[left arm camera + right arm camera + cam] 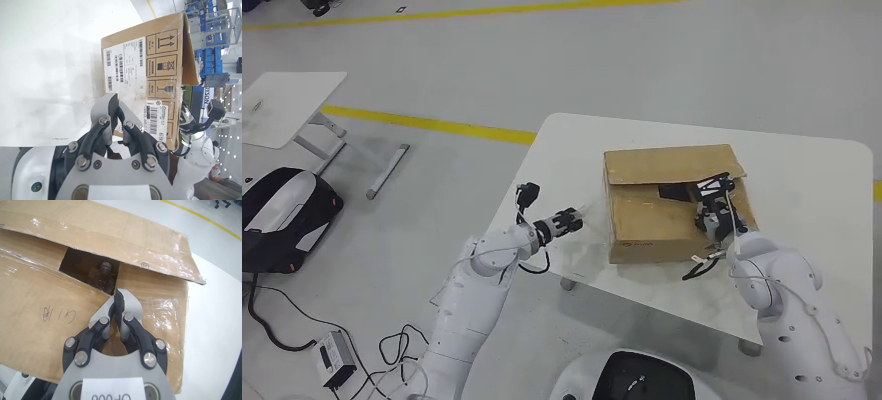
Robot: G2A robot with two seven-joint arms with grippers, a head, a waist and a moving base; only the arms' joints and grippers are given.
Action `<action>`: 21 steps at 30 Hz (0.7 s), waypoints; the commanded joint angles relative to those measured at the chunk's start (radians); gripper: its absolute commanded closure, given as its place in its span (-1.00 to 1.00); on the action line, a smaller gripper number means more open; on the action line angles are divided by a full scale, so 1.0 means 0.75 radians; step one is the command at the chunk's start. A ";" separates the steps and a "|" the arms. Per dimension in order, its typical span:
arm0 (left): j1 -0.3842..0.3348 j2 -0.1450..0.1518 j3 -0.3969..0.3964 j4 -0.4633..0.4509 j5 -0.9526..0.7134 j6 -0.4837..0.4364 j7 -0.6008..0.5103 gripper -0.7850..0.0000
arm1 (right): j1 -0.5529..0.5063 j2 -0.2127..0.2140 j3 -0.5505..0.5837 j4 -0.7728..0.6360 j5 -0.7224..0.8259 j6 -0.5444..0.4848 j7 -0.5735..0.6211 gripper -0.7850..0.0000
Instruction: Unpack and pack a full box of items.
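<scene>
1. We are looking at the cardboard box (657, 225) sitting near the middle of the white table (812, 170). Its top flaps are folded over, leaving a dark gap toward the box's 3 o'clock side.
2. Through that gap a clear bottle (103, 275) with a dark cap is showing inside the box.
3. The right gripper (118, 295) is hovering over the box top at its 3 o'clock side. Its fingers are pressed together with nothing between them, and the tips are sitting at the corner of the near flap (56, 313), right at the gap's edge.
4. The left gripper (115, 98) is hanging at the box's 9 o'clock, near the side wall that is carrying white labels (122, 66). Its fingers are closed on clear film.
5. A small white side table (287, 105) is standing on the floor at the box's 10 o'clock, well apart, beyond a yellow floor line (422, 122).
</scene>
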 commanded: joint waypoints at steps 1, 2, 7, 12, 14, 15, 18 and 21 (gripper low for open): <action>0.005 0.003 0.014 -0.014 0.036 -0.009 0.007 -1.00 | -0.002 0.000 0.002 -0.002 -0.001 0.001 0.000 1.00; 0.008 0.006 0.022 -0.021 0.058 -0.015 0.009 -1.00 | -0.003 0.000 0.003 -0.004 -0.002 0.000 0.001 1.00; 0.007 0.014 0.068 -0.012 0.129 -0.035 -0.013 -1.00 | -0.009 -0.001 0.007 -0.014 -0.007 -0.001 0.002 1.00; -0.017 0.025 0.110 0.032 0.273 -0.044 0.003 -1.00 | -0.012 -0.002 0.009 -0.023 -0.014 -0.004 0.009 1.00; -0.011 0.031 0.116 0.028 0.339 -0.059 0.021 -1.00 | -0.013 -0.003 0.009 -0.028 -0.016 -0.003 0.009 1.00; -0.007 0.033 0.114 0.028 0.345 -0.060 0.026 -1.00 | -0.014 -0.003 0.010 -0.030 -0.017 -0.003 0.010 1.00; -0.002 0.040 0.112 0.032 0.347 -0.082 -0.009 -1.00 | -0.016 -0.004 0.010 -0.034 -0.021 -0.002 0.015 1.00; 0.004 0.050 0.133 0.035 0.427 -0.133 -0.046 -1.00 | -0.015 -0.006 0.007 -0.037 -0.026 -0.002 0.019 1.00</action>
